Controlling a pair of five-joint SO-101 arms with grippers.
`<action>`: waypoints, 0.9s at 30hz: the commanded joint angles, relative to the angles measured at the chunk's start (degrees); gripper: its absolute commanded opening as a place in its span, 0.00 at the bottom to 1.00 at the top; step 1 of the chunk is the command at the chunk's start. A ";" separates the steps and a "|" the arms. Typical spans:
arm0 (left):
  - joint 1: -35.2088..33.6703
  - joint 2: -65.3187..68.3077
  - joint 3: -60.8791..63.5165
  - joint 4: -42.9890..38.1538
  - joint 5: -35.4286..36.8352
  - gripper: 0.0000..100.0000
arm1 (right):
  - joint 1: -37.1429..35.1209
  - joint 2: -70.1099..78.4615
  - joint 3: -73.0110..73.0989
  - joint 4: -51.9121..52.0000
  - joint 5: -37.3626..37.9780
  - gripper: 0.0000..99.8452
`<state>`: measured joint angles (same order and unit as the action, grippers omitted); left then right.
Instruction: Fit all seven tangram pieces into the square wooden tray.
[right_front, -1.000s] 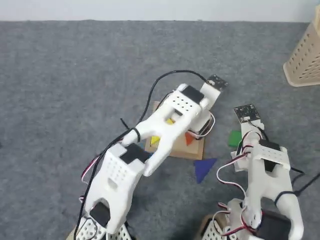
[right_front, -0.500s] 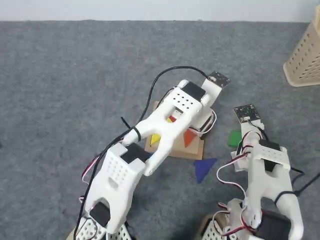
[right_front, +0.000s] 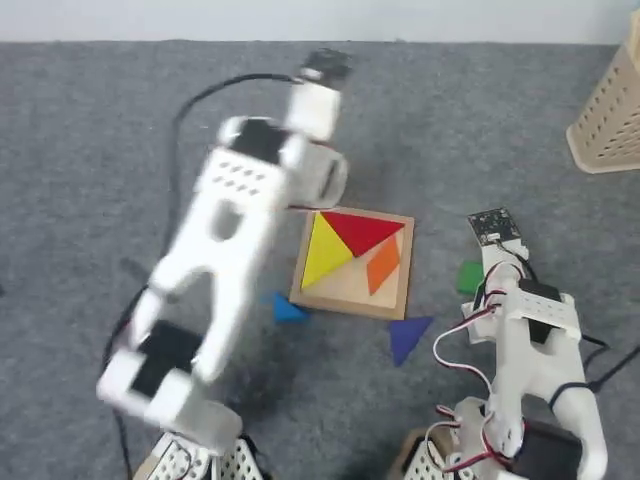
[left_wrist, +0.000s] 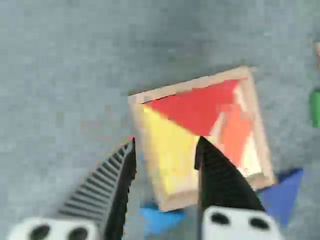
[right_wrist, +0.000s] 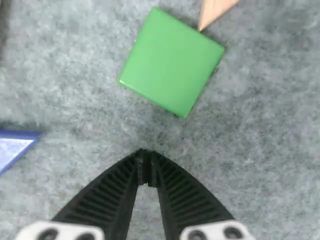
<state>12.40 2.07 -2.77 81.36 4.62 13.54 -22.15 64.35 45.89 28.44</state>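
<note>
The square wooden tray (right_front: 345, 293) lies mid-table and holds a yellow triangle (right_front: 322, 252), a red triangle (right_front: 362, 230) and an orange piece (right_front: 383, 267). A light blue triangle (right_front: 288, 310) lies on the carpet off the tray's near left corner. A dark blue triangle (right_front: 407, 337) and a green square (right_front: 469, 276) lie to its right. My left gripper (left_wrist: 165, 145) hangs open and empty high above the tray (left_wrist: 260, 150), with the left arm (right_front: 235, 210) raised to the tray's left. My right gripper (right_wrist: 145, 165) is shut and empty, just short of the green square (right_wrist: 172, 62).
A cream slotted basket (right_front: 610, 110) stands at the far right edge. The right arm (right_front: 530, 340) rises from the near right. Grey carpet covers the whole table, with open room to the left and at the back.
The left arm has lifted off the tray and swung up and to the left, uncovering the pieces inside. The right arm has kept still.
</note>
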 joint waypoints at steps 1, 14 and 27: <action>-8.00 -15.03 14.81 -6.59 -0.88 0.18 | -1.45 -1.36 -2.11 -0.66 0.00 0.01; -32.97 -42.29 65.63 -34.11 -12.92 0.18 | -27.74 -0.04 -22.95 8.66 -7.21 0.01; -35.25 -44.13 79.69 -47.82 -18.90 0.18 | -31.60 24.40 -41.32 3.56 -7.30 0.01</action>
<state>-22.68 -39.87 76.88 36.09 -13.49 -17.58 0.18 27.08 52.40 21.76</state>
